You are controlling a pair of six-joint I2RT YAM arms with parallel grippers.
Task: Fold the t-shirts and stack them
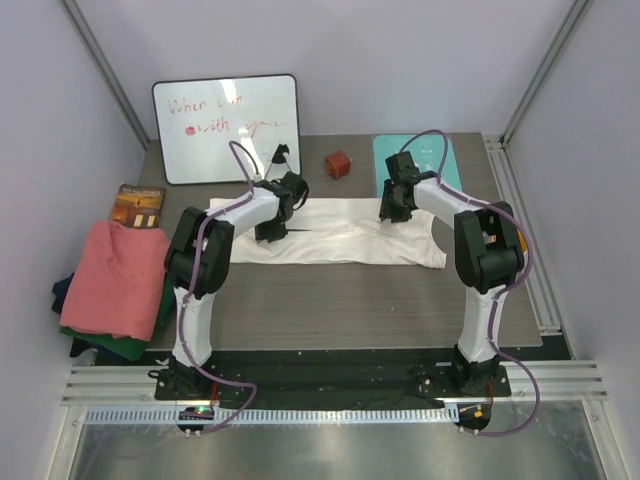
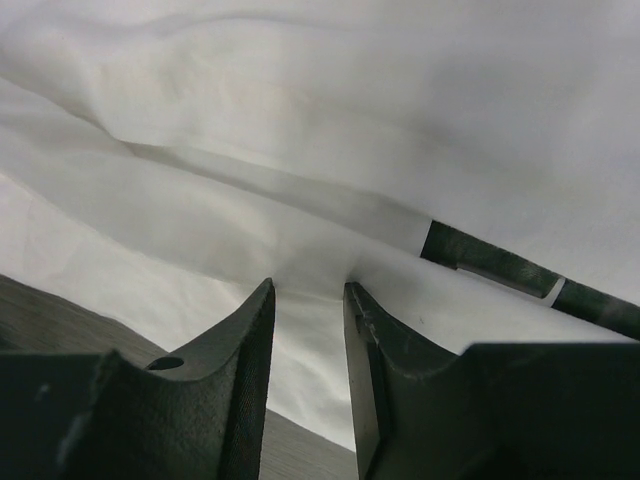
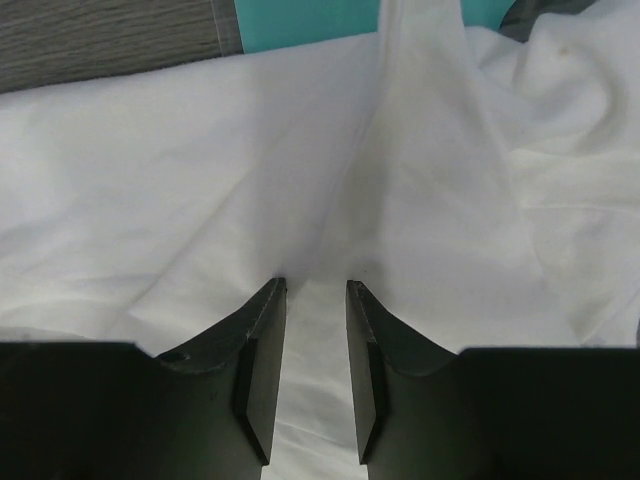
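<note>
The large white t-shirt (image 1: pixel 350 240) lies as a long folded band across the middle of the table. My left gripper (image 1: pixel 270 232) is down on its left part and my right gripper (image 1: pixel 390 212) on its right part near the back edge. In the left wrist view the jaws (image 2: pixel 308 285) stand narrowly apart with white cloth (image 2: pixel 300 120) between them. In the right wrist view the jaws (image 3: pixel 316 283) stand apart over a ridge of white cloth (image 3: pixel 200 180). A salmon-pink shirt (image 1: pixel 115 275) lies on dark green (image 1: pixel 125 347) and navy (image 1: pixel 62 292) ones at the table's left edge.
A teal mat (image 1: pixel 445 160) lies at the back right, partly under the shirt; it also shows in the right wrist view (image 3: pixel 300 20). A whiteboard (image 1: pixel 226 128) leans at the back left, with a red-brown cube (image 1: pixel 338 164) beside it. A brown packet (image 1: pixel 138 206) lies behind the pile.
</note>
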